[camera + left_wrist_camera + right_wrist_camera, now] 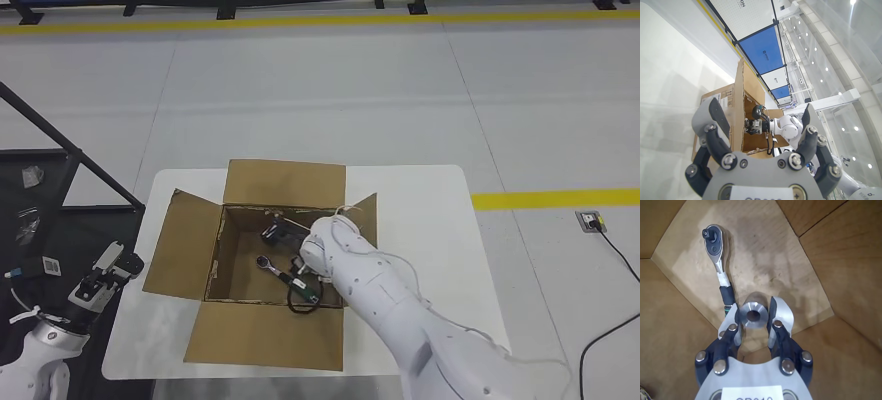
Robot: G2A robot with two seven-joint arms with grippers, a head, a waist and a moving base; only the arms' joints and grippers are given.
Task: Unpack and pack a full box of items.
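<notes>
An open cardboard box (285, 180) stands on the white table (430, 220). My right gripper (278, 235) is down inside it. In the right wrist view the right gripper (753, 304) is opening around a short metal socket (753, 315), one pad on each side of it. A ratchet wrench (713, 247) lies on the box floor beside it, also seen from above as the ratchet wrench (285, 278). My left gripper (115, 262) hangs open beyond the table's left edge, and the left gripper (762, 113) holds nothing.
All the box's flaps (739, 94) are folded outward, and the left wrist view looks past one at the right gripper (750, 128). A black frame with small bagged items (40, 200) stands left of the table. Bare table surface lies right of the box.
</notes>
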